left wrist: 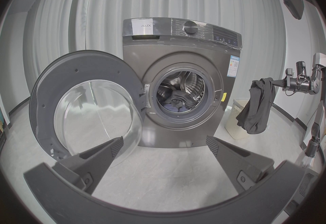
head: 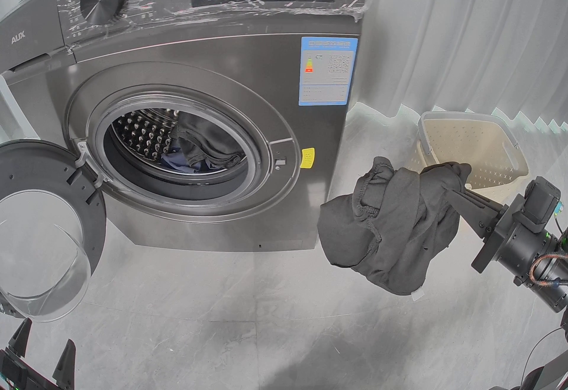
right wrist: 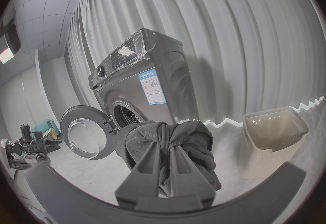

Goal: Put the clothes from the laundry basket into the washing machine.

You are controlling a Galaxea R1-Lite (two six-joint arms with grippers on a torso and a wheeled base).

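At the lower left corner of the head view, the left hand [head: 41, 357] sits low over the pale floor [head: 236, 314], its two fingers spread apart and gripping nothing. At the right edge, around mid-height, the right hand [head: 457, 192] is clenched on a dark grey garment [head: 384, 225]. The garment hangs bunched in the air, clear of the floor, right of centre and just off the lower right corner of the washing machine [head: 236, 54]. Behind the garment, toward the right of the frame, the cream laundry basket [head: 473, 146] stands on the floor beside the machine. The machine fills the upper left and centre. Its round door [head: 35, 172] is swung wide open toward the left edge. Inside the drum [head: 139, 134], left of centre, dark clothes [head: 204, 146] lie in a heap with a bit of blue fabric beneath them. A white pleated curtain [head: 461, 13] covers the upper right, farthest back
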